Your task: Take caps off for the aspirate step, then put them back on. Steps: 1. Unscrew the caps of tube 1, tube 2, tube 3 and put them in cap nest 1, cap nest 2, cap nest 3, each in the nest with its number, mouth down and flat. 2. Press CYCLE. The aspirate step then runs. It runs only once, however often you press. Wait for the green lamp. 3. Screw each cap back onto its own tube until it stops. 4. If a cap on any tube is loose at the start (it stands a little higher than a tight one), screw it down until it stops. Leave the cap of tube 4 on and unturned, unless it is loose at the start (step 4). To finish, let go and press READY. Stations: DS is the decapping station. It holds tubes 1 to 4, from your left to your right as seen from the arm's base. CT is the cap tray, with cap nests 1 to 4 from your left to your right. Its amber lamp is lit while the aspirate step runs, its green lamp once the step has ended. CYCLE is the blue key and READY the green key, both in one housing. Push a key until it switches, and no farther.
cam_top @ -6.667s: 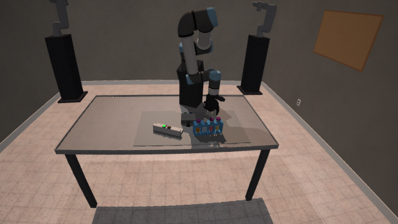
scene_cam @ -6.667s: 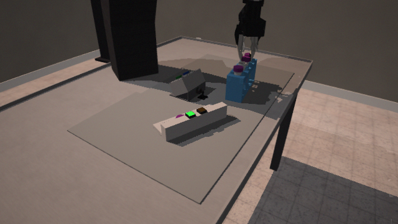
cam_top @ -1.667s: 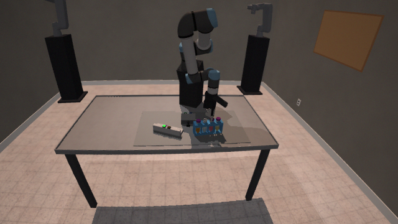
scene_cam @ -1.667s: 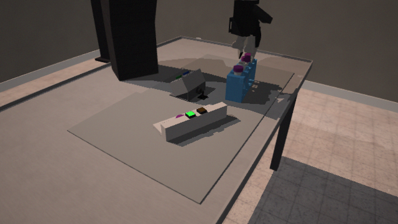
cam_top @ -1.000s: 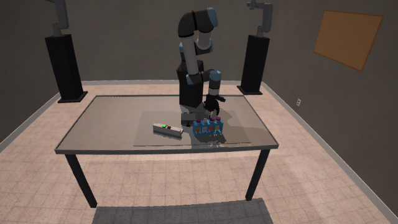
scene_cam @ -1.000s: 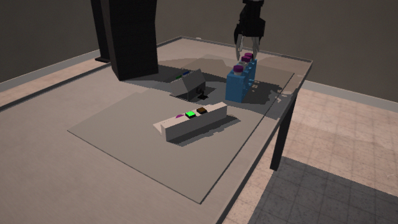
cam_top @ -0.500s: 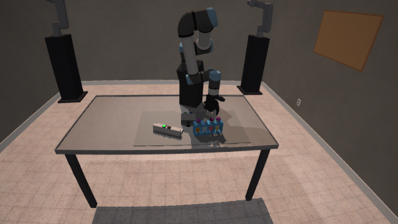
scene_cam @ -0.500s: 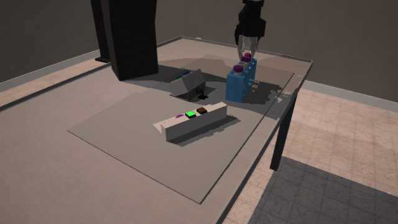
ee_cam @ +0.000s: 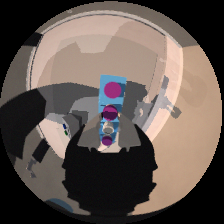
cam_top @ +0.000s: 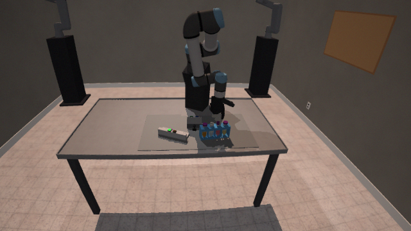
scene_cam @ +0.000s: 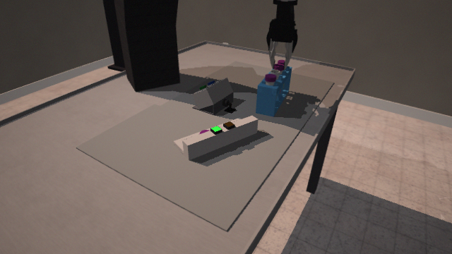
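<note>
Currently | hand [cam_top: 218, 121] [scene_cam: 280, 67] [ee_cam: 110, 112]: clamped on tube 2's cap [cam_top: 218, 123] [scene_cam: 279, 66] [ee_cam: 110, 113] | tube 3 [cam_top: 211, 124] [scene_cam: 275, 72] [ee_cam: 108, 129]: uncapped | green lamp [cam_top: 169, 129] [scene_cam: 216, 129]: lit

blue rack [ee_cam: 121, 83] | end cap [ee_cam: 113, 90] magenta | pincer [ee_cam: 110, 112] closed on next cap [ee_cam: 110, 112] | then open tube [ee_cam: 108, 129], third cap [ee_cam: 106, 141]

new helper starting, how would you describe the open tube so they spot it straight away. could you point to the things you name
On the table [cam_top: 109, 128] [scene_cam: 53, 176] [ee_cam: 55, 47], find the blue rack [cam_top: 208, 137] [scene_cam: 266, 99] [ee_cam: 121, 80] with four tubes in a row. The open tube [cam_top: 211, 124] [scene_cam: 275, 72] [ee_cam: 108, 130] is second from the end nearest the white tray [cam_top: 173, 135] [scene_cam: 226, 142]. It shows a bare, pale mouth, whereas its three neighbours all wear purple caps [cam_top: 225, 122] [scene_cam: 270, 77] [ee_cam: 112, 90].
</note>
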`<act>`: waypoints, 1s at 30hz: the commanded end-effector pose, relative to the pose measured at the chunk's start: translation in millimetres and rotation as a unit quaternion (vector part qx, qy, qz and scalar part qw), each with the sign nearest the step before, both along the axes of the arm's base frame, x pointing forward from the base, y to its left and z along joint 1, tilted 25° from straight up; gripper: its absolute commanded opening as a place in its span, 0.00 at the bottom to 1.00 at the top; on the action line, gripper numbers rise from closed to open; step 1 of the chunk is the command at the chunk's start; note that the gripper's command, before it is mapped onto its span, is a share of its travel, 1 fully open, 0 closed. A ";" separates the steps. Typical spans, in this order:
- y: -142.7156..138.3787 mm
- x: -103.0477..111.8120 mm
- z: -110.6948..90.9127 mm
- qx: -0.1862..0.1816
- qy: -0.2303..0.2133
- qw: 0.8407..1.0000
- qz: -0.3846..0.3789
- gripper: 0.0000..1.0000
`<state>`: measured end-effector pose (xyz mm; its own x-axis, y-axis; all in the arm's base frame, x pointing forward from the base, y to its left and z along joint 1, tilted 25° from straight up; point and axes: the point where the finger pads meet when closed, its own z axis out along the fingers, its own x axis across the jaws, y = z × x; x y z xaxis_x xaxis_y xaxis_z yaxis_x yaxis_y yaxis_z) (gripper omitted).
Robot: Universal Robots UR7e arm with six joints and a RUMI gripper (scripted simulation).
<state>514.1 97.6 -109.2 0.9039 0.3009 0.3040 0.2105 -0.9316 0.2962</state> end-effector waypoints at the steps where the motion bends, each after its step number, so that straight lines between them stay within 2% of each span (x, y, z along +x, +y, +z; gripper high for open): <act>1: 0.3 0.3 0.1 0.037 -0.022 0.994 -0.099 0.00; 5: 0.3 0.3 -0.1 0.074 -0.043 0.978 -0.188 0.00; 9: 0.2 0.4 -0.2 0.110 -0.063 0.953 -0.275 0.00; 11: 0.2 0.4 -0.2 0.110 -0.063 0.953 -0.275 0.00; 12: 0.2 0.4 -0.3 0.118 -0.067 0.946 -0.296 0.00; 17: 0.2 0.4 -0.3 0.118 -0.067 0.946 -0.296 0.00; 18: 0.2 0.4 -0.3 0.118 -0.067 0.946 -0.296 0.35; 30: 0.2 0.4 -0.3 0.118 -0.067 0.946 -0.295 0.35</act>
